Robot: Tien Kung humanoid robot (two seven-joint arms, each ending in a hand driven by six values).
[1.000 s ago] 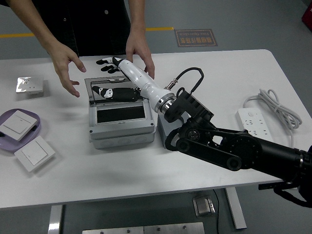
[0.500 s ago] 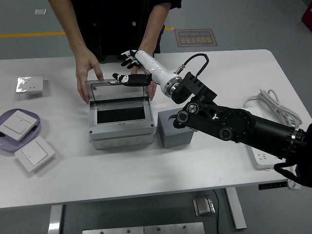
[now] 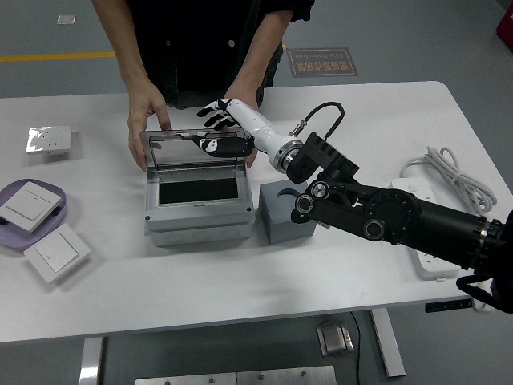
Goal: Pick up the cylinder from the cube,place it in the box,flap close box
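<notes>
the right arm (image 3: 385,216) has swung back from over the box (image 3: 200,200) in the last second, so its hand (image 3: 218,114) now sits behind the raised lid (image 3: 192,150), fingers spread and holding nothing. the person's two hands (image 3: 147,112) have closed in on the lid's far corners. the cube (image 3: 286,212), just right of the box, shows an empty socket. i cannot see the cylinder; it is probably inside. closing the lid looks like the step left.
</notes>
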